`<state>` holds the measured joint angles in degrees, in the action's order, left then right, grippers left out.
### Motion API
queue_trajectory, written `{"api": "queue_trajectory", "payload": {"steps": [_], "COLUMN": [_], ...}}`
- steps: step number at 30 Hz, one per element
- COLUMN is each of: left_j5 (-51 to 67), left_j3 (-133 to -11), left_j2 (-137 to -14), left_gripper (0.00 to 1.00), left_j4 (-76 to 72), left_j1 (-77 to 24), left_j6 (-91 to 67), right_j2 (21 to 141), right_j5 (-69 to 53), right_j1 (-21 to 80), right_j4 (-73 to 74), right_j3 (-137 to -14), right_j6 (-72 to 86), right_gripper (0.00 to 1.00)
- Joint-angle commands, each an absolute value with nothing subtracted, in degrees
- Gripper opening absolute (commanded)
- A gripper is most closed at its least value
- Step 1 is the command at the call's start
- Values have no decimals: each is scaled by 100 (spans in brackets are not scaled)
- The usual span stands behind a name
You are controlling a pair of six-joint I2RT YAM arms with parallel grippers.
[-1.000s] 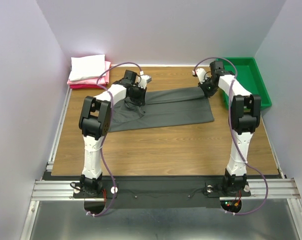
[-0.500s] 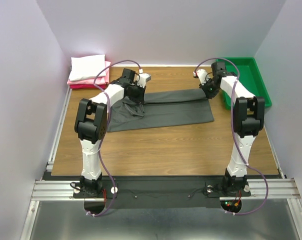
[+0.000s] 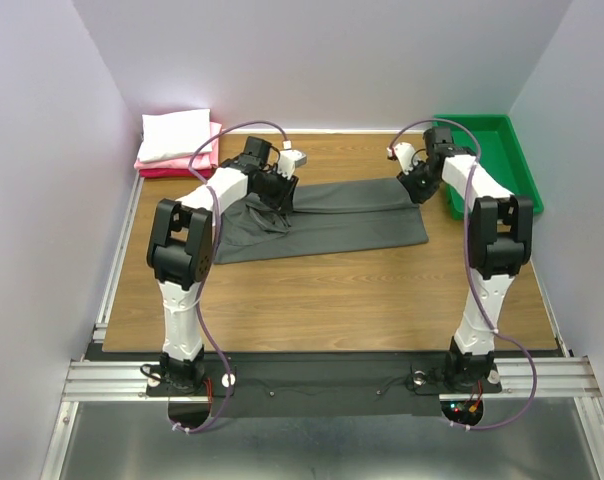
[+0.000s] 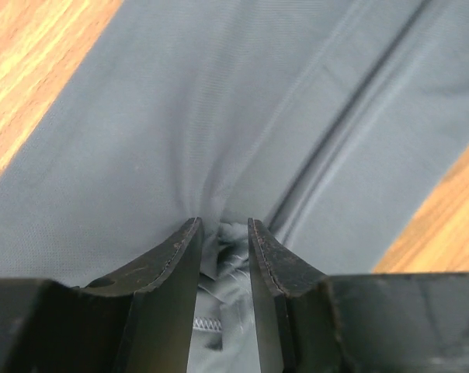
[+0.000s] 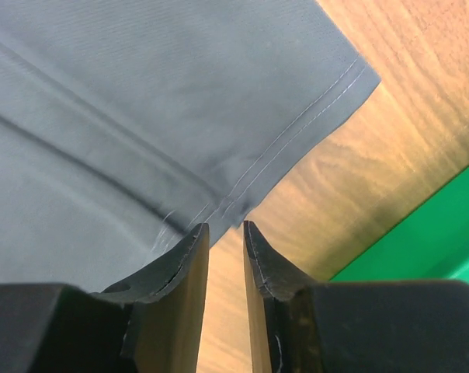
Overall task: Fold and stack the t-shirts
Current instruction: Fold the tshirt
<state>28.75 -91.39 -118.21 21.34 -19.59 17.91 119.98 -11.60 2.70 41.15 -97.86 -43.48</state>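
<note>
Top external, charcoal t-shirt (image 3: 352,215) folded lengthwise, left tool (image 4: 223,225) and right tool (image 5: 225,227) apart.

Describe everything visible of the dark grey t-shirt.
The dark grey t-shirt is thin cloth, folded into a long band flat on the table, left end rumpled. Fold ridges run along it; a double-stitched hem ends its right side. The left gripper sits at a pucker, the right gripper at the hem edge.
</note>
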Motion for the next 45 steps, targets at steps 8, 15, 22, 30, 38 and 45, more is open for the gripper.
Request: {"api": "queue_trajectory", "payload": {"steps": [8, 15, 22, 30, 38, 45], "left_j5": [2901, 2655, 2444, 2364, 2373, 2452], "left_j3": [-8807, -8754, -8657, -8675, -8771, -8771], "left_j2": [-11162, -11320, -11364, -11478, -11470, -11233], "left_gripper": [42, 45, 44, 39, 17, 18], "left_j4": [2663, 2786, 2909, 2953, 3120, 3252], "left_j1": [-2285, -2373, -2382, -2382, -2382, -2382], "left_j6": [2557, 2681, 2865, 2927, 3024, 3041], "right_j2": [11232, 11495, 11663, 11795, 11742, 11593], "right_j5": [-1406, -1424, -1371, -1248, -1248, -1301], "right_j1": [255, 246, 246, 237, 246, 246], "right_j4": [4210, 4228, 4236, 4236, 4236, 4236], "right_j3": [-9089, -9105, -9114, -9141, -9167, -9141], "right_j6": [-4421, -4421, -4430, -4438, -4403, -4351], "right_gripper": [31, 36, 33, 27, 1, 1]}}
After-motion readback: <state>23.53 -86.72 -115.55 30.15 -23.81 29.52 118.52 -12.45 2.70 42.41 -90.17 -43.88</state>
